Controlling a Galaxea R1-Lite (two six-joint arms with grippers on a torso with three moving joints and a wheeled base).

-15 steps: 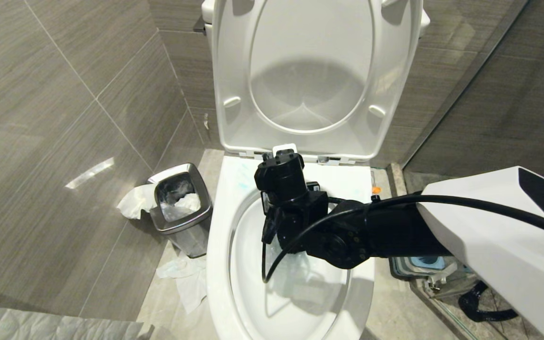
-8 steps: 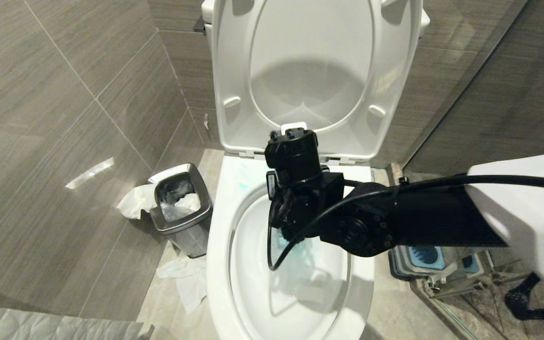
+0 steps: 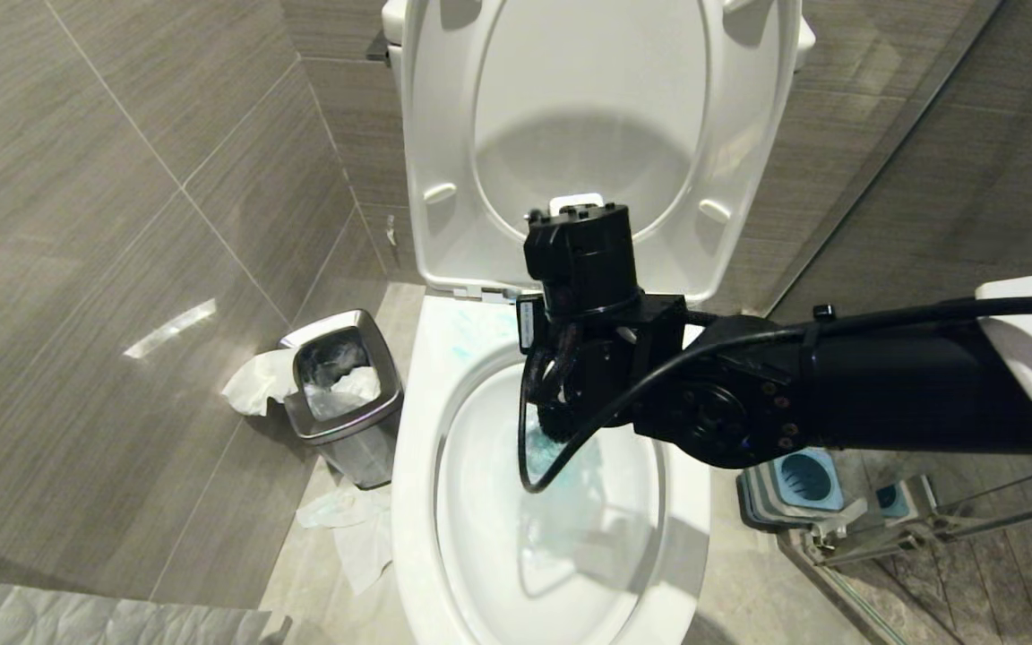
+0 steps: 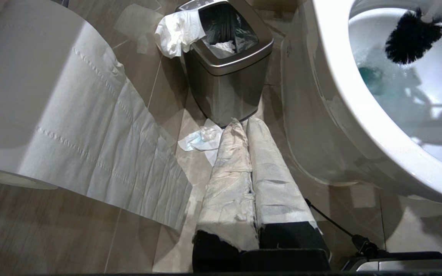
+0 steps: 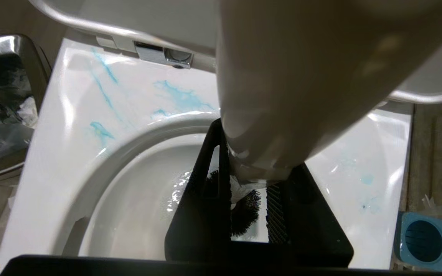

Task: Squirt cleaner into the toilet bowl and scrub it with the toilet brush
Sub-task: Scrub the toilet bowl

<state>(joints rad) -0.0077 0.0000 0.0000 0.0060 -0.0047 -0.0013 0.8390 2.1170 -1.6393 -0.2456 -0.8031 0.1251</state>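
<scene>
Bathroom: white toilet bowl [image 3: 417, 502] with raised seat, steel waste bin [image 3: 341, 394], grey wall tiles [image 3: 104, 224], toilet paper roll [image 4: 33, 96].

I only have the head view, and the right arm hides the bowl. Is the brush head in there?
Observer: Yes. The left wrist view shows the toilet brush with its dark bristles inside the toilet bowl, just above the cleaner tinting the water.
Operator: Is the handle gripped?
Observer: Right wrist view: the right gripper is shut on the white handle.
Operator: And the other arm?
Observer: The left gripper is shut, parked low by the waste bin.
</scene>
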